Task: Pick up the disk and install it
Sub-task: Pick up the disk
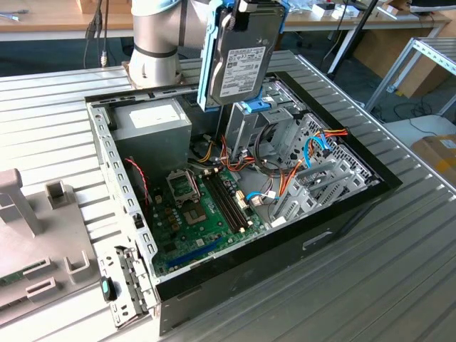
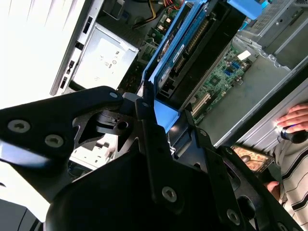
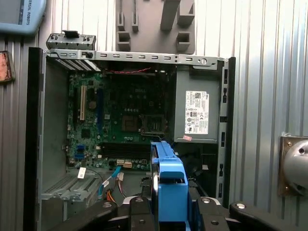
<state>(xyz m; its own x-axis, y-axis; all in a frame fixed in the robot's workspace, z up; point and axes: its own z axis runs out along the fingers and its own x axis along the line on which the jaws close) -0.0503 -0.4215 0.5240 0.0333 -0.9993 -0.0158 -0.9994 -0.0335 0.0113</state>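
The disk (image 1: 244, 60) is a grey metal drive with a white label in a bright blue carrier rail. It hangs upright on edge above the far part of the open computer case (image 1: 107, 153). My gripper (image 1: 249, 7) is shut on its top end. Just under the disk's lower edge stands a metal drive cage with a blue tab (image 1: 254, 107). In the first wrist view the blue rail (image 3: 168, 178) sits between the black fingers (image 3: 137, 207), over the case interior. In the second wrist view the disk (image 2: 180, 50) runs away from my gripper (image 2: 161, 120) toward the motherboard.
The case lies open on a ribbed metal table (image 1: 399, 271), with a green motherboard (image 1: 206, 206), a grey power supply (image 1: 153, 121) and orange and blue cables (image 1: 313, 153). A grey fixture (image 1: 28, 235) stands at the exterior view's left. A person's hand (image 2: 293, 120) rests beside the case.
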